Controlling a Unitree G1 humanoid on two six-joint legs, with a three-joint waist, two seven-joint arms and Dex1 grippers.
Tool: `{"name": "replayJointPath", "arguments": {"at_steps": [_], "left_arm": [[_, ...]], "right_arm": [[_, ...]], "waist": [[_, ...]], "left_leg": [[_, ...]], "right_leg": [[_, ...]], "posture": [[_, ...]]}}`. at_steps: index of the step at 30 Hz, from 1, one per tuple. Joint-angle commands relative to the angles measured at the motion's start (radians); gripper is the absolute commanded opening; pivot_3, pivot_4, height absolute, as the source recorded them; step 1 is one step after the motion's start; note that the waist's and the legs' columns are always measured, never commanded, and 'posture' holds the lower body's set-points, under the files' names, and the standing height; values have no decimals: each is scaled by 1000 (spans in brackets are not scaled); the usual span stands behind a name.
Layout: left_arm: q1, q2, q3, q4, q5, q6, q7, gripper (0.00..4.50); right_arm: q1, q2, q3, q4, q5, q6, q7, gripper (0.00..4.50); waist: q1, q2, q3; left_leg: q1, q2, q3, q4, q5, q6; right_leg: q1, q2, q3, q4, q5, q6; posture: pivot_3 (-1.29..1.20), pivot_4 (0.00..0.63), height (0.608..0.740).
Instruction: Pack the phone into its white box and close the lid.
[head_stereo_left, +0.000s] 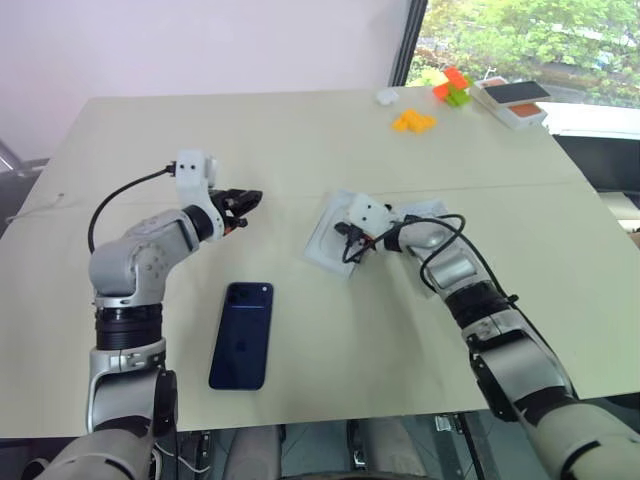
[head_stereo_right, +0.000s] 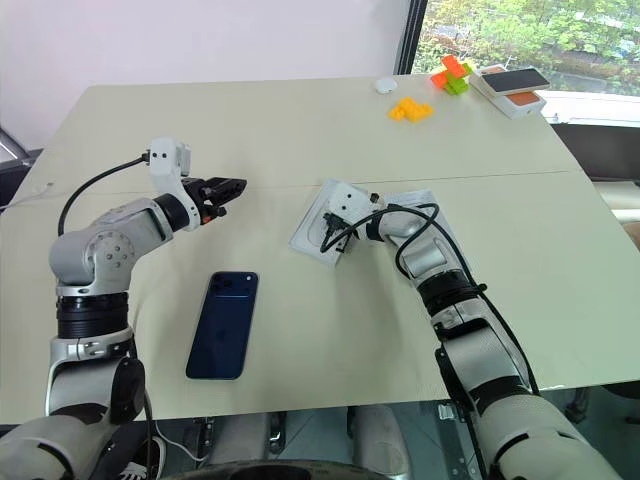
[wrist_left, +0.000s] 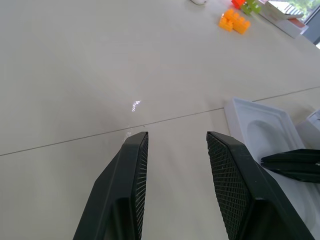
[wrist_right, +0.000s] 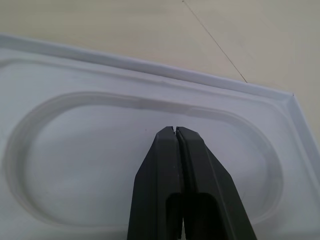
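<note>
Right gripper clenched empty over shallow white recessed plastic box; left gripper released. Best steadied before fetching glossy navy phone nearby.

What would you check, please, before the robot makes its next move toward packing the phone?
1. Phone free on the table, flat, untouched: ok.
2. White box recess empty: ok.
3. Left gripper open, holding nothing: ok.
4. Right gripper shut, empty, over the recess; it blocks the way for the phone: not ok.
5. Lid reachable; it seems to lie under the right arm: cannot tell.
</note>
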Motion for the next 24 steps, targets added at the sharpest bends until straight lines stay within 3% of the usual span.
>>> {"name": "replayJointPath", "arguments": {"at_steps": [1,7,14,17,24], "left_arm": [[-12,5,9,-25,-4,-29,-3,1959],[-10,6,-1,-26,1,-37,-6,1959],[10,14,12,-44,-16,-22,-9,1959],[30,30,18,-65,-24,-25,-26,1959],[104,105,49,-120,-59,-6,-74,1959]], "right_arm": [[-24,-20,20,16,-38,-17,9,94],[-14,-20,44,9,-64,-39,31,94],[-3,16,-126,-154,202,89,163,94],[-16,7,-209,-235,319,178,193,904],[78,-55,-230,-457,415,288,261,4300]], "waist": [[0,0,0],[1,0,0],[0,0,0],[1,1,0],[1,1,0]], "left_leg": [[0,0,0,0,0,0],[0,0,0,1,0,0],[0,0,0,0,0,-1],[0,1,0,0,0,0],[0,1,0,-1,-2,3]], "right_leg": [[0,0,0,0,0,0],[1,0,0,0,0,0],[0,1,0,0,0,0],[0,1,0,0,0,0],[0,1,0,0,0,0]], "posture": [[0,150,740],[0,150,740],[0,150,740],[0,150,740],[0,150,740]]}}
